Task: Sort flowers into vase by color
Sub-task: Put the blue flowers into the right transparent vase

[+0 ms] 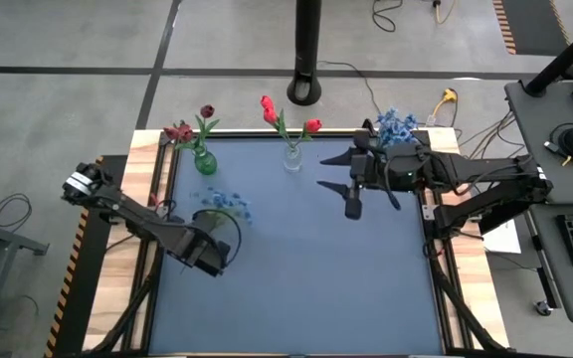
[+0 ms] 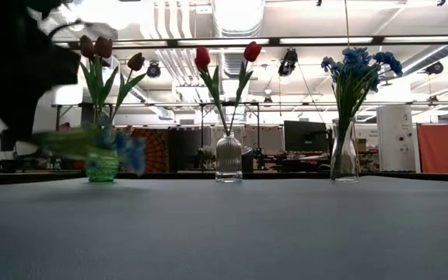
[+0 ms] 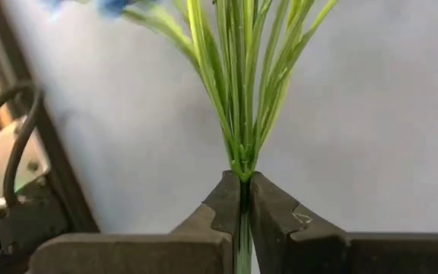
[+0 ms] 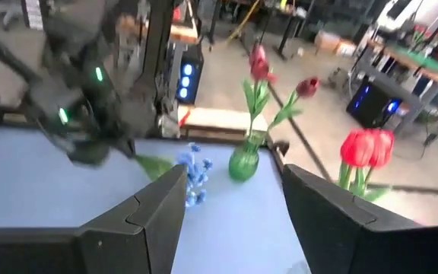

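With the left gripper point(image 3: 241, 199) clamped low on the blue sprig's point(image 1: 225, 203) stem at left-centre of the high view, the thin stalks could slip or twist because the grip is so narrow, its long axis running blossom-end toward the upper frame, right gripper point(image 1: 351, 187) apart.

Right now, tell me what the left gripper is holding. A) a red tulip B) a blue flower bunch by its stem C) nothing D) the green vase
B: the left gripper is shut on the green stem of the blue flower bunch, as the left wrist view shows, with the blue blossoms at the far end.
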`<control>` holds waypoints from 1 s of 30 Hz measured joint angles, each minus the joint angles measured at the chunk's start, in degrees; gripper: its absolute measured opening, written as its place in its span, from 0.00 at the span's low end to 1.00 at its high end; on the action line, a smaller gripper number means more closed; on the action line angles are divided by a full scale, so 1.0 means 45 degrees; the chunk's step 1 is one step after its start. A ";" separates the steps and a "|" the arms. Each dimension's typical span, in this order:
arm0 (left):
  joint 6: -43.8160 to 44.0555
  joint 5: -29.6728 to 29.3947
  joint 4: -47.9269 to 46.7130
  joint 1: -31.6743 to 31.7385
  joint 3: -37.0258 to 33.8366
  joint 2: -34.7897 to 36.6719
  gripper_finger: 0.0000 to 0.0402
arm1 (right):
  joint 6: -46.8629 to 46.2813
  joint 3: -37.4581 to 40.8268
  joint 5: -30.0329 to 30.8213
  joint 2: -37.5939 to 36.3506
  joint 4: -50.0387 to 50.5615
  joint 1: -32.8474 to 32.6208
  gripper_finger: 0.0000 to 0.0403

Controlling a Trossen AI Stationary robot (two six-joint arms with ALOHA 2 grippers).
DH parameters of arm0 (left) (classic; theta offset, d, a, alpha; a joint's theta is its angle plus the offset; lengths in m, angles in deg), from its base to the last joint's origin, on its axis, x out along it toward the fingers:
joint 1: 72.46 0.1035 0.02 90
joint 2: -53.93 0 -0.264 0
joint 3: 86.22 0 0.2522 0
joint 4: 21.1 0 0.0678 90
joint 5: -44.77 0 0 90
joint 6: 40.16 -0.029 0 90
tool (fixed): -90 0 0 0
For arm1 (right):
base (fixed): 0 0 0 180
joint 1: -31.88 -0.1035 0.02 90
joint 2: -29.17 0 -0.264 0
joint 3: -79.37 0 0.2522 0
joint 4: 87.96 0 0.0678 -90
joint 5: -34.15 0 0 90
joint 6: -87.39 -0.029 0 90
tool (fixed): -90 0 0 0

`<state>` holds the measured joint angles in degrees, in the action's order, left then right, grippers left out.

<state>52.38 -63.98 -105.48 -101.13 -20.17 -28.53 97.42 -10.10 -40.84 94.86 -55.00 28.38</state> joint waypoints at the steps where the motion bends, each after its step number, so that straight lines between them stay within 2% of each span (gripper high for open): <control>1: -0.0297 -0.0120 -0.0091 -0.0165 0.0319 0.0000 0.01 | -0.0076 0.0000 -0.0005 0.0000 0.0277 0.0000 0.52; 4: -0.1409 -0.0907 -0.0184 -0.0715 0.1211 0.0000 0.01 | -0.0531 0.0000 -0.0011 0.0000 0.1313 0.0000 0.52; 10: -0.3979 -0.3916 0.0650 -0.1880 0.2691 0.0005 0.01 | -0.1877 0.0164 -0.0101 -0.0004 0.3640 -0.0204 0.52; 13: -0.5833 -0.5217 0.1889 -0.2250 0.3167 0.0010 0.01 | -0.2199 0.0434 -0.0101 -0.0005 0.4096 -0.0634 0.52; 18: -0.8843 -0.6453 0.3625 -0.2369 0.3489 0.0015 0.01 | -0.2669 0.1152 0.0044 -0.0005 0.3895 -0.1594 0.52; 24: -1.1262 -0.8337 0.5032 -0.2364 0.3375 0.0148 0.01 | -0.2715 0.2575 0.1012 -0.0015 0.1836 -0.2666 0.52; 27: -1.2277 -0.8972 0.5996 -0.2364 0.3150 0.0312 0.01 | -0.2582 0.3692 0.1010 -0.0015 -0.0023 -0.3011 0.52; 30: -1.3523 -0.9046 0.7172 -0.2355 0.2879 0.0482 0.01 | -0.2388 0.4870 0.1012 -0.0015 -0.1929 -0.3154 0.52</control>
<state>-8.47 -104.69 -73.20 -111.72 -7.22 -26.36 86.67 11.82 -36.29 94.79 -63.68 14.18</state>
